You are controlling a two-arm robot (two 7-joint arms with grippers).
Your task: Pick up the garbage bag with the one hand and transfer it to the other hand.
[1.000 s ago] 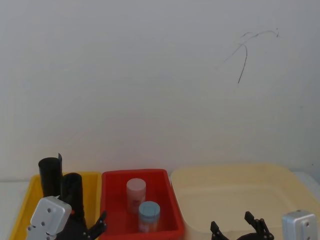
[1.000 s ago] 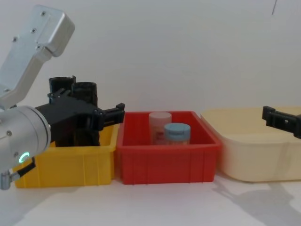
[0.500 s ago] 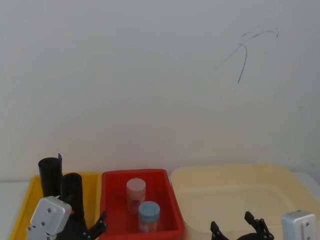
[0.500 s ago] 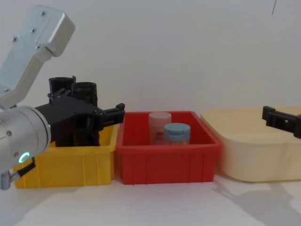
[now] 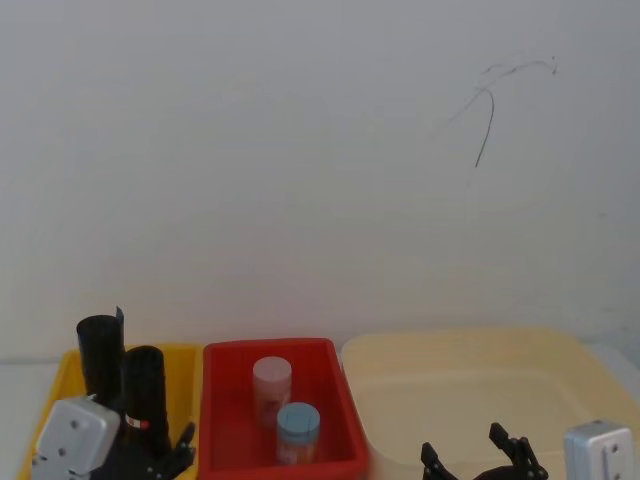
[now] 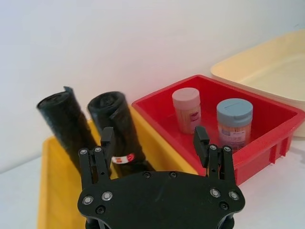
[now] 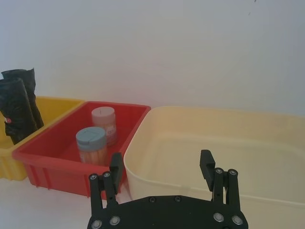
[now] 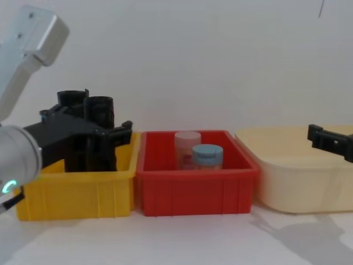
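Note:
The garbage bag (image 5: 146, 385) is a black roll with a red-and-white sticker, standing upright in the yellow bin (image 5: 186, 361) beside a plain black roll (image 5: 100, 350). My left gripper (image 6: 153, 138) is open and hovers just in front of the bag (image 6: 116, 126) without holding anything. From the chest, its fingers (image 8: 122, 130) straddle the rolls' lower part while the bag's top (image 8: 100, 106) rises above them. My right gripper (image 7: 161, 160) is open and empty above the cream tub (image 7: 214, 119), at the far right (image 8: 326, 139).
A red bin (image 8: 193, 193) stands between the yellow bin (image 8: 77, 190) and the cream tub (image 8: 303, 182). It holds a pink-lidded jar (image 5: 272, 378) and a blue-lidded jar (image 5: 298, 425). A white wall runs behind all three.
My left arm has shifted left, bringing its open fingers from near the red bin's edge to in front of the black rolls. The right gripper has not moved.

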